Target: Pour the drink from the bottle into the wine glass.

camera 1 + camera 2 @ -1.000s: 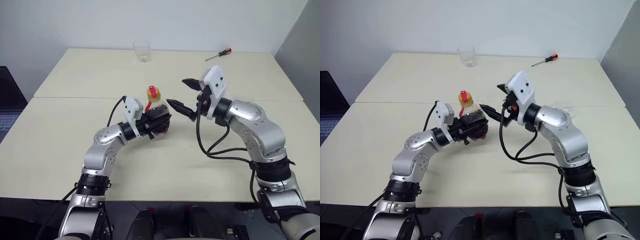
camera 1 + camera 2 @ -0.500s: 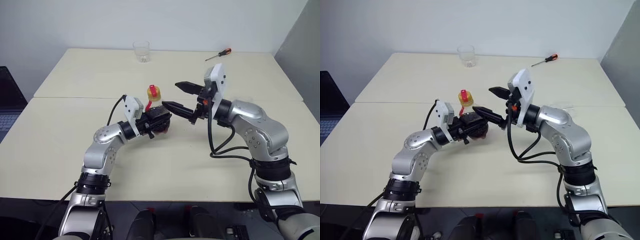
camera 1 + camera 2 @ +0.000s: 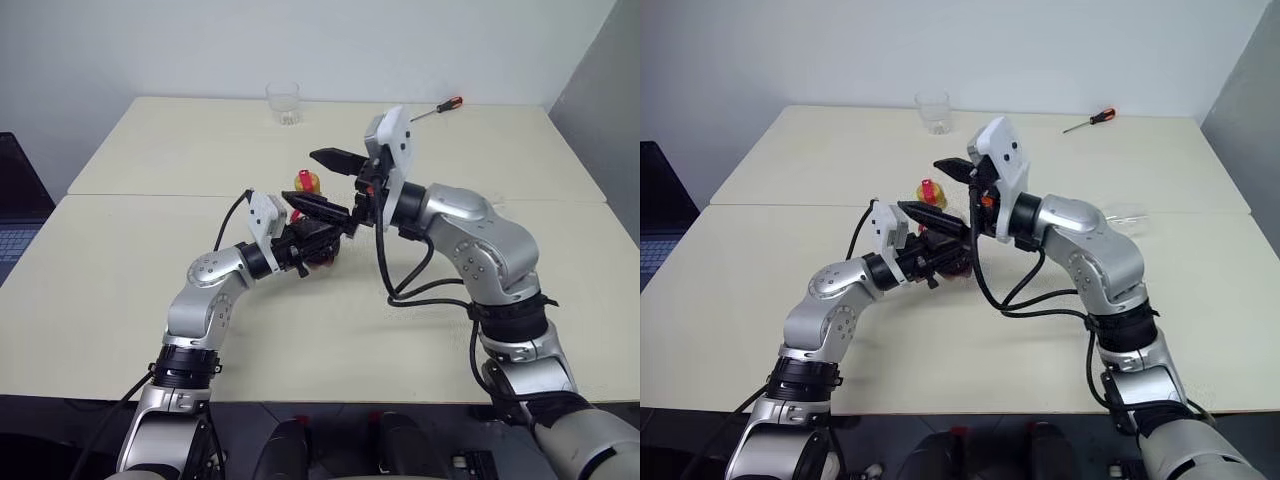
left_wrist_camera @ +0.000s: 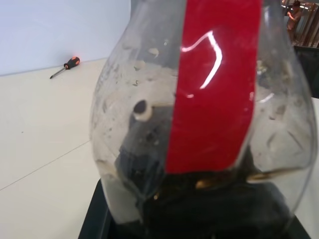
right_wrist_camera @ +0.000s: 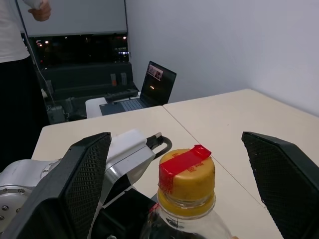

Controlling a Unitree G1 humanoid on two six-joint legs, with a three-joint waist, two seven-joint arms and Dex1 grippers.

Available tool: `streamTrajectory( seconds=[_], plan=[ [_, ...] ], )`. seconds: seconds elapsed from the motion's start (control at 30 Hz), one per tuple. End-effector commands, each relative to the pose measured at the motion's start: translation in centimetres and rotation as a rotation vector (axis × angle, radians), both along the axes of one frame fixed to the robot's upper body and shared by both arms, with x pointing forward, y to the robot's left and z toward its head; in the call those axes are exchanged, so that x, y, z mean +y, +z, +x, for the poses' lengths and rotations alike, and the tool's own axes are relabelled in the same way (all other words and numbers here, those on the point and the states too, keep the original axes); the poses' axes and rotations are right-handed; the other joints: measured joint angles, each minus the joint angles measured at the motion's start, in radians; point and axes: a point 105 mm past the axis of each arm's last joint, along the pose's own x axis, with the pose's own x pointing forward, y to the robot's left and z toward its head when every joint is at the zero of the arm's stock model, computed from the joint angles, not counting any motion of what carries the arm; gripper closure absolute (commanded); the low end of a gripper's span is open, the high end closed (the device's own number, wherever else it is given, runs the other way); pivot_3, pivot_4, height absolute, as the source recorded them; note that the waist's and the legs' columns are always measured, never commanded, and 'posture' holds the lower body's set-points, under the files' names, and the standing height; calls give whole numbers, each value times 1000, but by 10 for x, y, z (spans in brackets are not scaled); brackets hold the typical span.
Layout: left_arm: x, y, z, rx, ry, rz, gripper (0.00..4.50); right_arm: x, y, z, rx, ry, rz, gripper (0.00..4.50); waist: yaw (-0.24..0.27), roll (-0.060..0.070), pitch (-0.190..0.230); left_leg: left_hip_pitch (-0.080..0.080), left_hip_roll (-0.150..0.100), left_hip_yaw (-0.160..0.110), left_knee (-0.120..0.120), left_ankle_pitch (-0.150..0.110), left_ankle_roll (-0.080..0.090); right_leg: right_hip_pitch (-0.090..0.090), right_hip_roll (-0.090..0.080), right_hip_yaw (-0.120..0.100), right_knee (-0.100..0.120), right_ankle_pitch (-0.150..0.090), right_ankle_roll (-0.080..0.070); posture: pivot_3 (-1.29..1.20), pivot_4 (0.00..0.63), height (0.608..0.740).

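- While the left claw [image 3: 318, 238] grips the bottle [image 3: 316, 232] around its round body, the bottle stands upright near the middle of the tabletop [image 3: 120, 260].
- Dark drink [image 4: 209, 199] sits low in the bottle.
- Spread wide and holding nothing, the right claw [image 5: 182, 196] has a finger [image 5: 84, 184] on either side of the yellow-and-red cap [image 5: 187, 174], apart from it.
- At the tabletop's far edge stand a clear tumbler [image 3: 283, 103] and a screwdriver [image 3: 437, 109].

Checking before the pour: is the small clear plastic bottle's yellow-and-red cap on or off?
On. The yellow-and-red cap sits on the small clear plastic bottle's neck, between the open right tool's fingers.
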Motion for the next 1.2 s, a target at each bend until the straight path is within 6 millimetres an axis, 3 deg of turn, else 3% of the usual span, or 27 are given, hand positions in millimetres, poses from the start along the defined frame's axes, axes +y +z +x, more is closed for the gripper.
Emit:
streamTrajectory(
  seconds=[0.03, 0.27, 0.3, 0.4, 0.63, 0.87, 1.2],
  plan=[
    [-2, 19, -8, -82, -22, -11, 2840, 4, 13, -6, -62, 29, 11, 18, 0, 0, 0, 0, 0, 0, 0, 0, 0, 0, 0, 0, 0, 0, 0, 0, 150, 740],
    [-3, 19, -8, -86, -26, -8, 2840, 4, 11, -4, -61, 25, 6, 18, 0, 0, 0, 0, 0, 0, 0, 0, 0, 0, 0, 0, 0, 0, 0, 0, 150, 740],
    [-3, 19, -9, -87, -28, -7, 2840, 4, 12, -4, -61, 24, 8, 188, 0, 0, 0, 0, 0, 0, 0, 0, 0, 0, 0, 0, 0, 0, 0, 0, 150, 740],
    [-4, 18, -10, -87, -32, -4, 2840, 5, 12, -3, -62, 21, 8, 860, 0, 0, 0, 0, 0, 0, 0, 0, 0, 0, 0, 0, 0, 0, 0, 0, 150, 740],
    [-5, 19, -11, -90, -39, -2, 2840, 5, 13, -4, -63, 20, 14, 3202, 0, 0, 0, 0, 0, 0, 0, 0, 0, 0, 0, 0, 0, 0, 0, 0, 150, 740],
    [-3, 16, -12, -78, -37, 2, 2840, 3, 19, -6, -65, 23, 40, 3248, 0, 0, 0, 0, 0, 0, 0, 0, 0, 0, 0, 0, 0, 0, 0, 0, 150, 740],
    [-4, 2, -34, -27, -71, 10, 2840, 0, 41, -22, -54, 73, 98, 3248, 0, 0, 0, 0, 0, 0, 0, 0, 0, 0, 0, 0, 0, 0, 0, 0, 150, 740]
  ],
)
